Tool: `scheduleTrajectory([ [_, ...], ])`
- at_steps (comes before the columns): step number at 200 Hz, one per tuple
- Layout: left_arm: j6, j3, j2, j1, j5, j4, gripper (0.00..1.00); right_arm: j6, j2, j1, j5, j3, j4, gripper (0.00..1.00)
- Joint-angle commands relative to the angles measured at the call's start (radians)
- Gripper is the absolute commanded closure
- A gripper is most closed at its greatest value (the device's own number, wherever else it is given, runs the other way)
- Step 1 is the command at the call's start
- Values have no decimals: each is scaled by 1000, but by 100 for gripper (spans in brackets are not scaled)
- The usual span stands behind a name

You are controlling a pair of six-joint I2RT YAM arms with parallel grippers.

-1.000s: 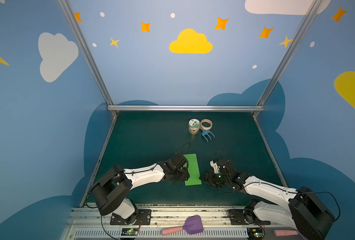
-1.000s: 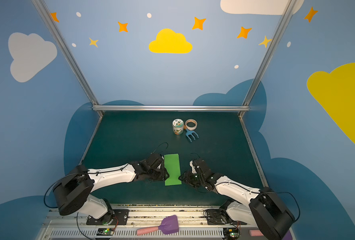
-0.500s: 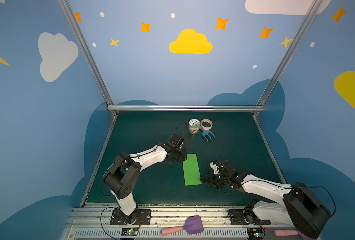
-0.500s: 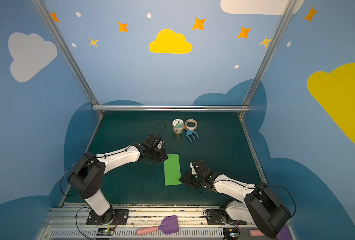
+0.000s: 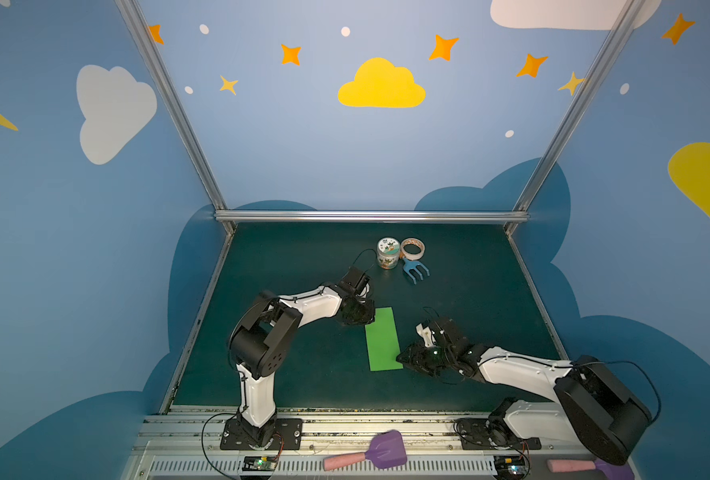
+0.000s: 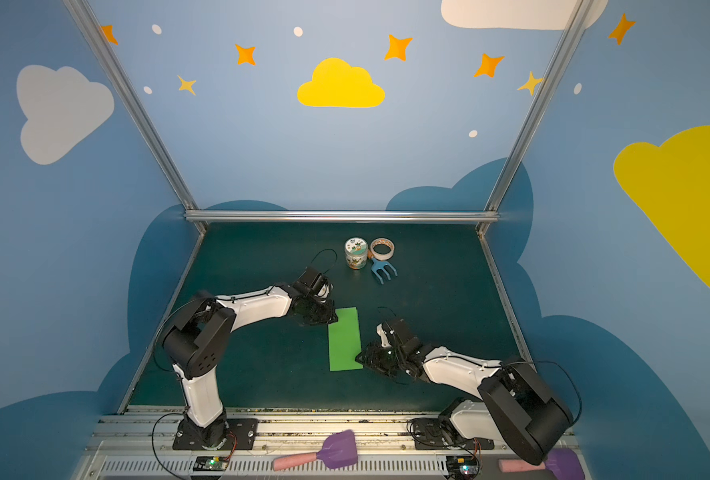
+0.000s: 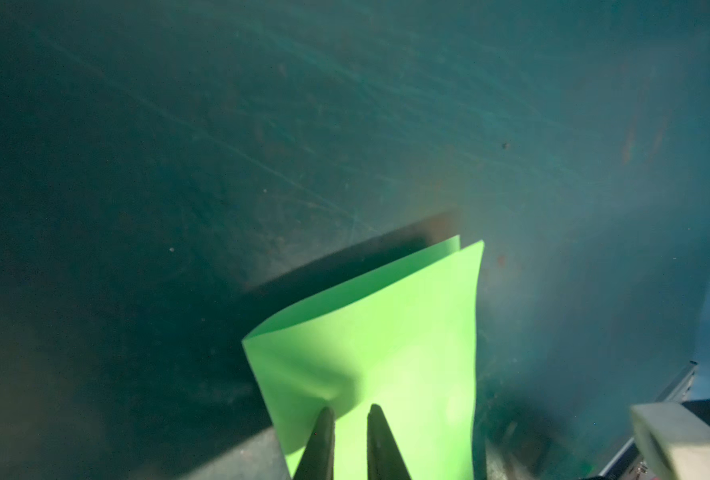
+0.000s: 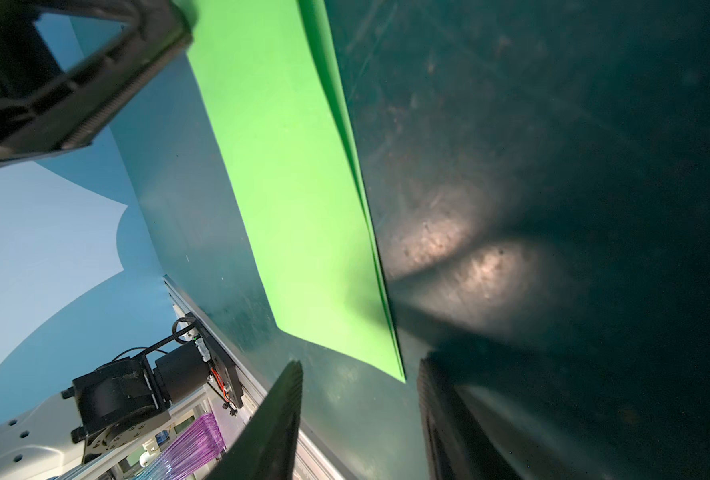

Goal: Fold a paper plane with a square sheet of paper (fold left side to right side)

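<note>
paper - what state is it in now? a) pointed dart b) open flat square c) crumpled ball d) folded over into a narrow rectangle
d: the paper lies as a narrow rectangle in both top views, and the left wrist view shows two layers joined at a fold.

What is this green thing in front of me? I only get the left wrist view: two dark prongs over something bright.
Observer: A folded sheet of paper, a narrow rectangle lying on the dark table in both top views.
Operator: Is anything else near it?
Observer: Yes, the right end effector sits at its near right corner, jaws open, holding nothing.
Operator: Anything further back?
Observer: A small jar, a tape roll and a blue toy rake, clustered behind the paper.
</note>
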Motion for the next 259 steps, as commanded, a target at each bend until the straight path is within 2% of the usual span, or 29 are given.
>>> scheduleTrajectory([
  [1,8,-13,19,7,5,22,84,16,14,10,-1,-11,14,52],
  [100,-11,-74,43,7,13,80,88,39,28,20,-4,-2,33,53],
  [144,-10,-79,38,7,15,80,89,44,44,22,-9,-1,52,60],
  [176,-13,-85,37,7,16,87,89,45,56,22,-16,0,71,70],
  [259,-15,-95,33,7,18,92,90,54,49,22,-12,-24,87,74],
])
